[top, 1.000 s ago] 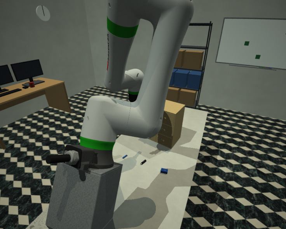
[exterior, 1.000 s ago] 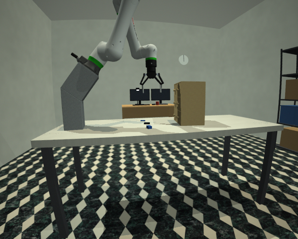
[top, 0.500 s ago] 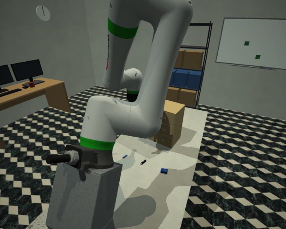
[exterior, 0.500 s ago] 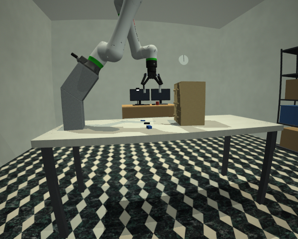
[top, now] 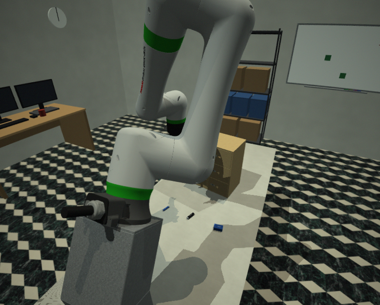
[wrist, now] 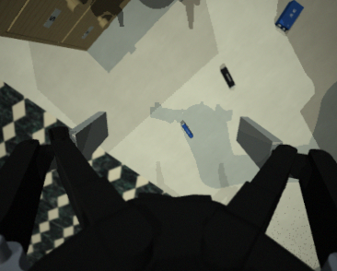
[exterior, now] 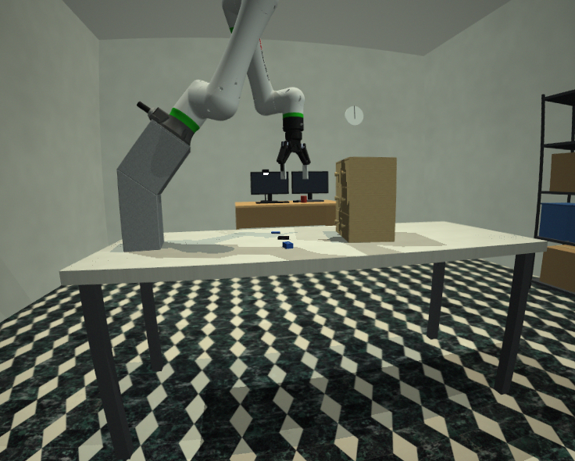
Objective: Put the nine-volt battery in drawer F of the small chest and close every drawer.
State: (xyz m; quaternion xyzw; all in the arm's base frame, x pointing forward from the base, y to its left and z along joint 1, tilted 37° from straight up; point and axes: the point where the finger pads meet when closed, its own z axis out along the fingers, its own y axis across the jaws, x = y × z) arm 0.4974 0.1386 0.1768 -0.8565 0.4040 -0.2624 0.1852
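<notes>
The nine-volt battery, a blue block, lies on the table; its terminals show at one end in the wrist view. My gripper is open and empty, pointing down high above the table, in front of the chest. The battery is well outside the space between the fingers, at the top right of the wrist view. The wooden chest stands upright; its drawers look pushed in. The arm hides part of its front in the top view. I cannot make out the letter F.
A black cylindrical battery and a thinner blue one lie on the table. The thin one shows between the fingers in the wrist view, far below them. Small handles stick out of the chest's front.
</notes>
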